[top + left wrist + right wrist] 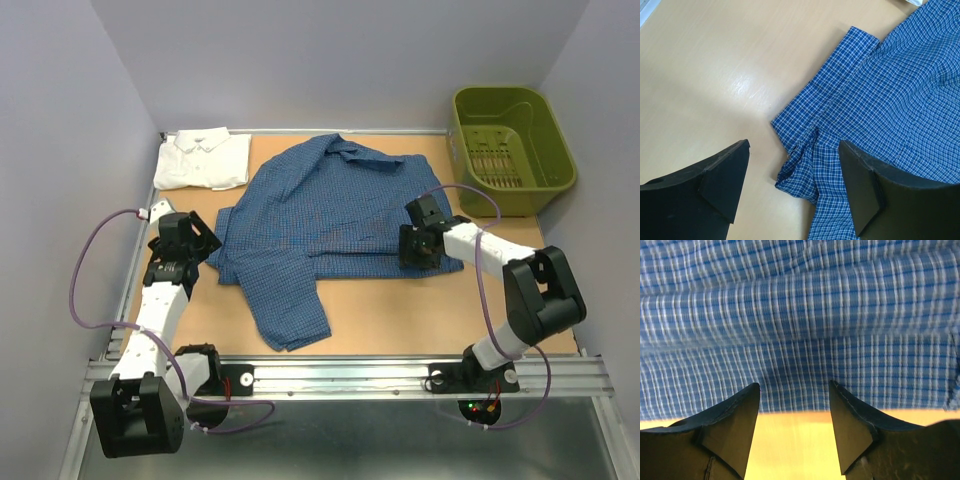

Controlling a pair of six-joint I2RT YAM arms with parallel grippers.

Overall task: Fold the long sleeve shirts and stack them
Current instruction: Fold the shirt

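Here, both tools stand released, holding nothing: your left gripper (794,150) hangs tilted over a bunched fold at the left edge of the blue check shirt (320,215), and your right gripper (794,387) sits low at its near-right hem. This shirt lies spread across the middle of the table (400,310); the white shirt (205,160) lies folded at far left. Expect light, limp cloth that slumps, so pinch at hems or seams.

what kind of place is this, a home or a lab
Most likely a lab robot test cell, not a home. A left arm and right arm are bolted to a metal rail, plain walls box in the table, and a blue shirt, a white shirt and a green basket are laid out.
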